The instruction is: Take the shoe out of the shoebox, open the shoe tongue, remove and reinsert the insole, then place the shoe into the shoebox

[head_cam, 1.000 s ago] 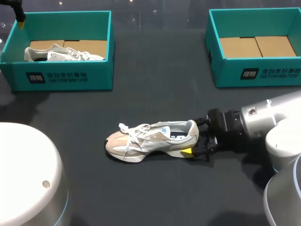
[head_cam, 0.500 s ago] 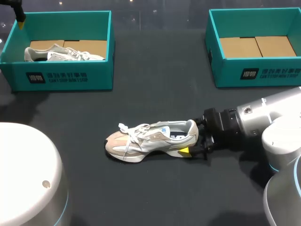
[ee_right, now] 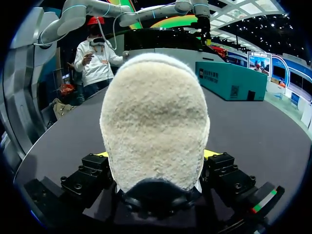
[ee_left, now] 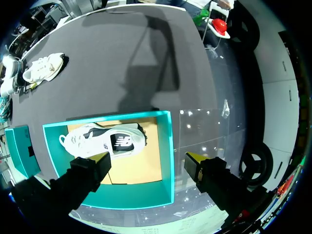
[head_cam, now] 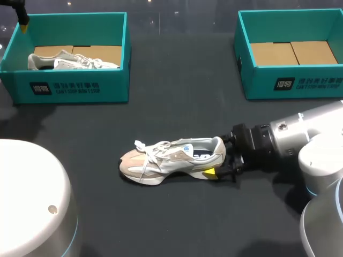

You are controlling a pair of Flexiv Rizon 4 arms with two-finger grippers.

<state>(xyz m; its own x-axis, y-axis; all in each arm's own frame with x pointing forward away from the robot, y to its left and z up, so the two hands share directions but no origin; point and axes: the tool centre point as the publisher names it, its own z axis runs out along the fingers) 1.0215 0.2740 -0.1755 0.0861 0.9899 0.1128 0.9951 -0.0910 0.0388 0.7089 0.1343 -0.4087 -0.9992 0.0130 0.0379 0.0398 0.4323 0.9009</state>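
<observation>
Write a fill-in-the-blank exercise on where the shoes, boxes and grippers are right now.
1. The loose shoe lies on the table, and the right gripper holds it by its ____.
2. The left shoebox holds a second ____.
3. The left gripper hangs above the left shoebox with its fingers ____.
4. The right shoebox has ____ shoe in it.

Missing words: heel; shoe; open; no.
</observation>
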